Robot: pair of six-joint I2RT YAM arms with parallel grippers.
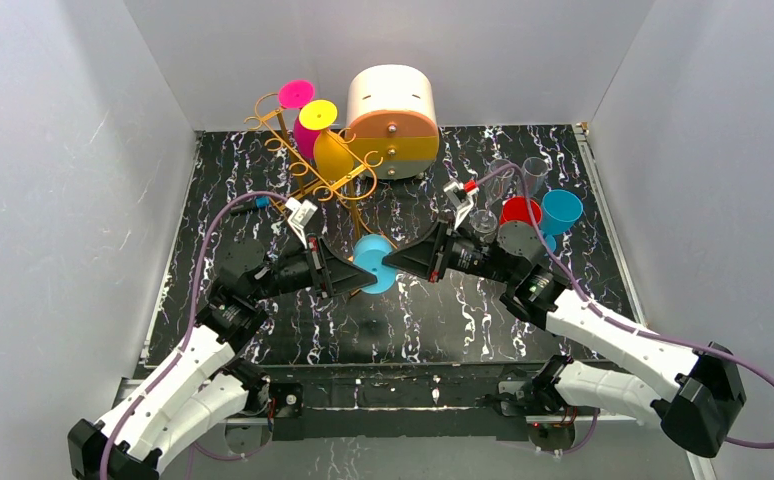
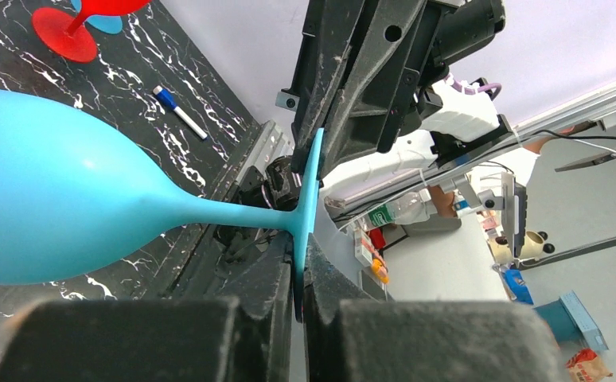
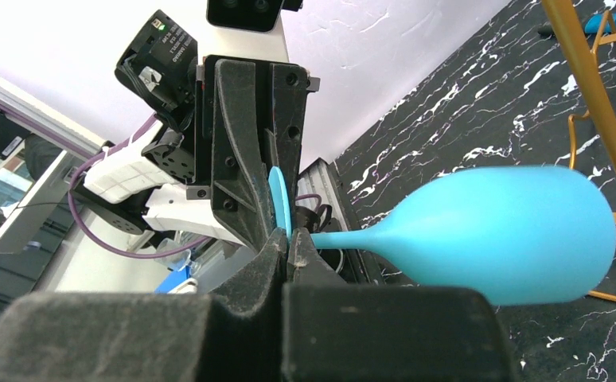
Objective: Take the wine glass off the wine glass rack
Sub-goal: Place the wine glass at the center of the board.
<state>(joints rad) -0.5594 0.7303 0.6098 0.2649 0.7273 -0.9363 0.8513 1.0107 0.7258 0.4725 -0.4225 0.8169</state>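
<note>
Some glasses (image 1: 309,140) on wine glass rack (image 1: 348,186), box (image 1: 393,118) behind

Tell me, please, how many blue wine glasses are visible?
2. One light blue plastic wine glass, centre, foot pinched by left gripper and right gripper; one darker blue wine glass standing right, beside a red glass. Others may be hidden.
</note>
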